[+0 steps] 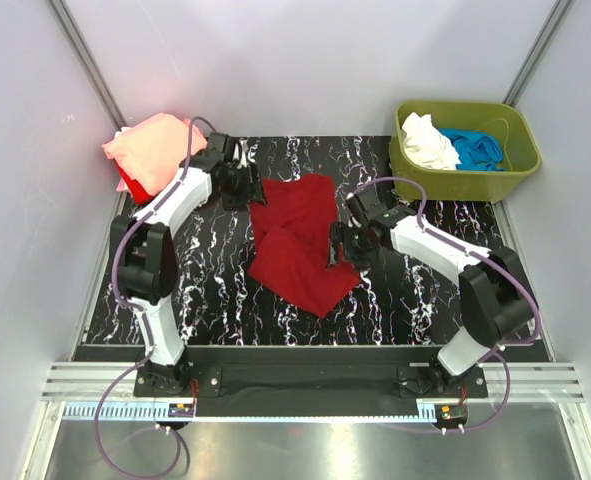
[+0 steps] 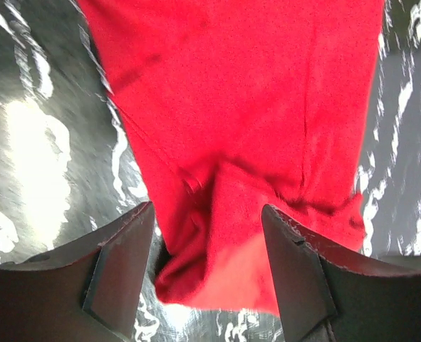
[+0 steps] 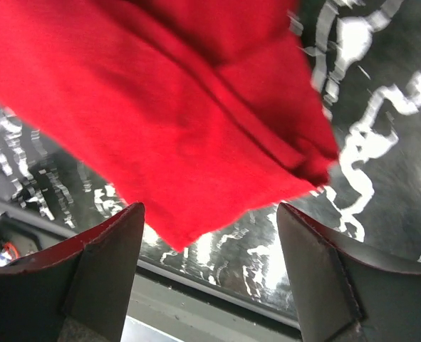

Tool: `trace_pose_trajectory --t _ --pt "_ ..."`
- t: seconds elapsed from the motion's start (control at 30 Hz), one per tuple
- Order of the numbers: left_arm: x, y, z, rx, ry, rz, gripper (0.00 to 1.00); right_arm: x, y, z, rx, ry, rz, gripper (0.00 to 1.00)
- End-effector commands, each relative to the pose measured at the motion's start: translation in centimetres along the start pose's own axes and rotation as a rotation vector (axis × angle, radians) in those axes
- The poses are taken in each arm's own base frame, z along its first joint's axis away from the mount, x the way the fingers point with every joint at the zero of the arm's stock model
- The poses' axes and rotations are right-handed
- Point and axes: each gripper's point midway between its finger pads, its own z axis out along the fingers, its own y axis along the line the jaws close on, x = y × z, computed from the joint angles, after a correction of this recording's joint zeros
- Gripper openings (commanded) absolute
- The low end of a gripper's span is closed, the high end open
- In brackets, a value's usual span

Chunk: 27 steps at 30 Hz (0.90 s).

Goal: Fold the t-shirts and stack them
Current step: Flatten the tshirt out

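Your left gripper (image 2: pixel 208 214) has its jaws wide apart. The bunched edge of the dark red t-shirt (image 1: pixel 295 240) lies between them but is not pinched. Your right gripper (image 3: pixel 210 210) is wide open too and holds nothing; a corner of the shirt lies just past its fingers. The shirt lies on the black marbled table (image 1: pixel 215 290), between the two arms, half folded and crooked.

I think you are in the middle of folding it. Next you need to grab two edges, one with each gripper, and lay them over neatly so the shirt ends up small and flat. Then it can go on the salmon-pink shirt (image 1: pixel 153 148) pile at the far left. A white shirt (image 1: pixel 425 140) and a blue shirt (image 1: pixel 477 148) wait in the green tub (image 1: pixel 465 185) at the far right.
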Motion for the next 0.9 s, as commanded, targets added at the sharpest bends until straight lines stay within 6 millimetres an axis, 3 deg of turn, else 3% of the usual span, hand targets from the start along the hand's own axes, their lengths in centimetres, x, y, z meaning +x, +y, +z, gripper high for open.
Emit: trace_pose_trajectory --t 0.0,0.17,0.4,0.53,0.67,0.7,0.73,0.77,0.83,0.87 --pt "2.2 -2.2 0.3 0.150 0.020 0.050 0.67 0.0 -1.9 -0.4 0.086 -0.030 0.098 0.81" --pt "5.4 -2.5 0.4 0.196 0.042 0.042 0.66 1.3 -2.5 0.2 0.052 -0.021 0.144 0.76" --pt "7.3 -2.5 -1.7 0.204 0.015 0.024 0.65 1.4 -3.8 2.8 0.097 0.064 0.172 0.73" --pt "7.5 -1.9 -2.6 0.172 0.002 0.047 0.66 1.0 -3.8 3.9 0.094 0.078 0.173 0.58" --pt "5.8 -1.8 -2.7 0.150 -0.020 0.051 0.66 0.6 -3.4 4.5 0.064 0.086 0.159 0.40" --pt "5.2 -1.7 -2.6 0.148 -0.029 0.050 0.66 0.6 -3.1 4.6 0.044 0.089 0.143 0.31" --pt "4.8 -1.4 -1.7 0.136 -0.019 0.047 0.66 0.4 -2.9 4.5 0.035 0.085 0.134 0.27" --pt "2.8 -2.1 -1.8 0.138 -0.055 0.063 0.66 0.4 -2.7 4.4 0.025 0.090 0.120 0.21" --pt "2.2 -1.5 0.7 0.107 -0.007 0.061 0.65 0.3 -2.1 4.2 -0.010 0.084 0.100 0.10" --pt "-0.3 -2.4 0.7 0.114 -0.048 0.079 0.64 0.2 -1.5 3.9 -0.041 0.085 0.085 0.07"
